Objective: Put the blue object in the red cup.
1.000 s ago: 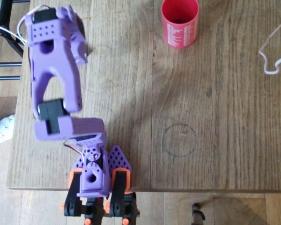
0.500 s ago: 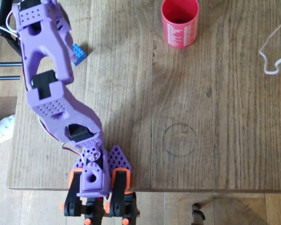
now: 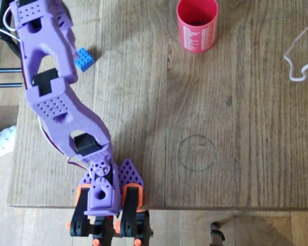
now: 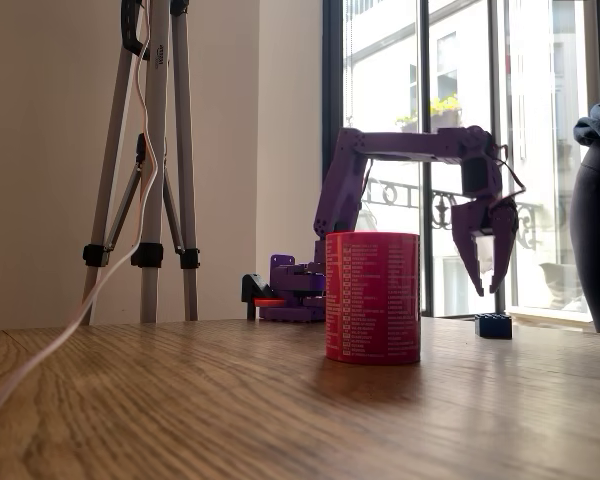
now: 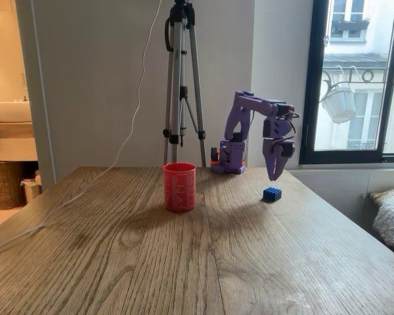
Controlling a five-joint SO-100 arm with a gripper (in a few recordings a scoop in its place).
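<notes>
Arm has swung off the blue object [image 3: 83, 59], now fully exposed; end effector [image 4: 485, 285] hangs shut above it, cup [image 3: 197, 25] at three o'clock; descent seems next

A second ago we saw our purple arm [image 3: 51, 92] folded back on itself, its upper part covering the blue brick [image 3: 83, 59]. Now it reaches out long toward the table's far left corner in the overhead view, and the brick lies uncovered just right of it. Over the last half second the arm edged slightly further left.
</notes>
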